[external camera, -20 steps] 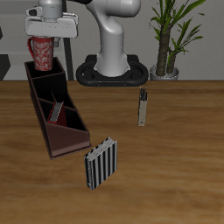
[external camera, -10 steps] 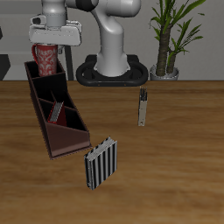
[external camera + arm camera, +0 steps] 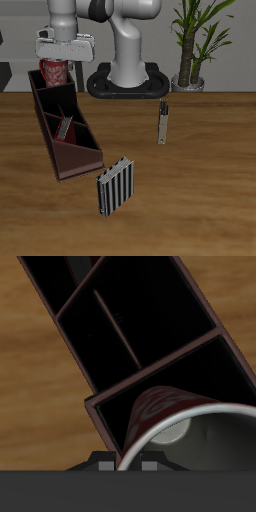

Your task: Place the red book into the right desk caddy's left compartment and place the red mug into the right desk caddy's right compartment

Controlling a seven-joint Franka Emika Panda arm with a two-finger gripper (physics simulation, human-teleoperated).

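Lowered since before, the end effector (image 3: 55,62) stays clamped on the red mug (image 3: 53,73) above the right desk caddy (image 3: 70,150).

The light around me is even and soft, coming mostly from above, with no glare anywhere. Below my gripper (image 3: 56,62) the inside of the right desk caddy (image 3: 62,128) is very dark, nearly black in my wrist view. The striped book (image 3: 114,187), far from me, throws only a faint shadow on the table (image 3: 200,170). Both pictures are coarse and a little grainy, without blur or bending at the edges.
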